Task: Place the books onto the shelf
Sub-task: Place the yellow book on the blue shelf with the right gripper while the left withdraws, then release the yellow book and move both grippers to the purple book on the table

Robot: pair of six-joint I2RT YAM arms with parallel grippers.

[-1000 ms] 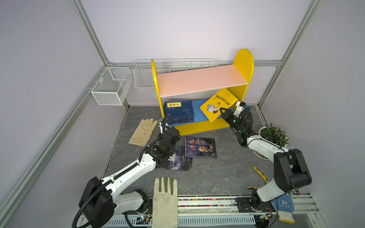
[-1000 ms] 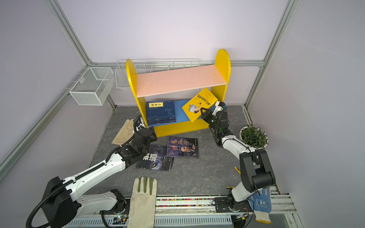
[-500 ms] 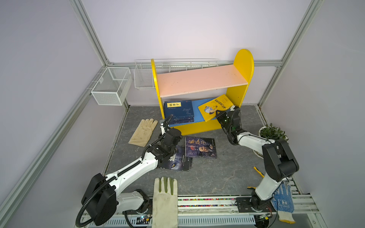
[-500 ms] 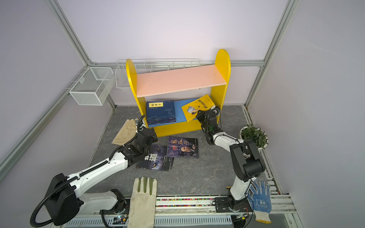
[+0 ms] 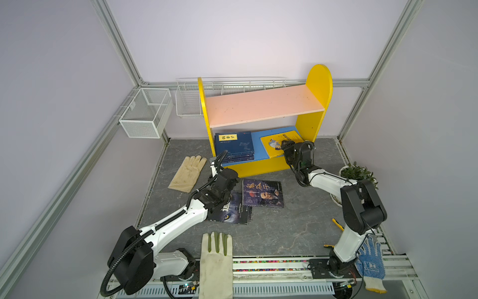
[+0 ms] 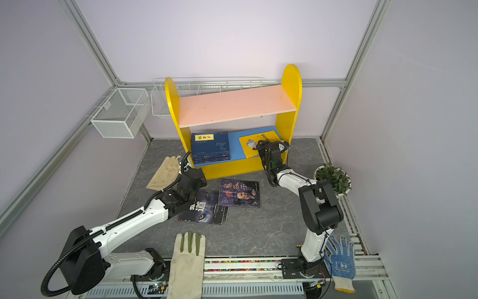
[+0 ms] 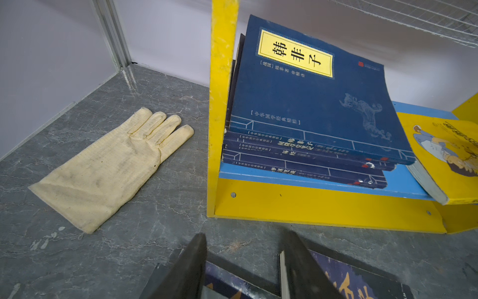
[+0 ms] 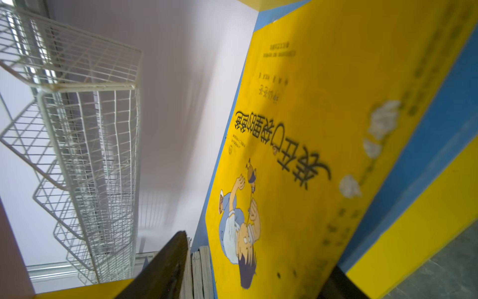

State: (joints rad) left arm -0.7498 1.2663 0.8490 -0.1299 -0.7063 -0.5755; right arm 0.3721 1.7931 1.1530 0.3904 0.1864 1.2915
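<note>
The shelf (image 5: 263, 104) (image 6: 235, 106) stands at the back. A stack of navy books (image 5: 234, 146) (image 7: 310, 103) lies at the left of its blue lower board. The yellow book (image 5: 274, 148) (image 8: 323, 129) lies flat at the right of that board, its near corner over the edge. My right gripper (image 5: 287, 145) (image 8: 258, 251) is open, jaws spread wide either side of that corner. Two dark books lie on the floor, a wolf cover (image 5: 232, 209) and a portrait cover (image 5: 262, 192). My left gripper (image 7: 245, 233) hovers open over their far edges.
A beige glove (image 5: 187, 173) lies left of the shelf, and a white glove (image 5: 216, 259) lies at the front rail. A blue dotted glove (image 5: 370, 261) and a potted plant (image 5: 358, 176) sit at the right. White wire baskets (image 5: 146, 116) hang on the back left wall.
The right arm has brought the yellow book down from a tilt in the air onto the lower board, and its jaws have opened. The left arm has barely moved.
</note>
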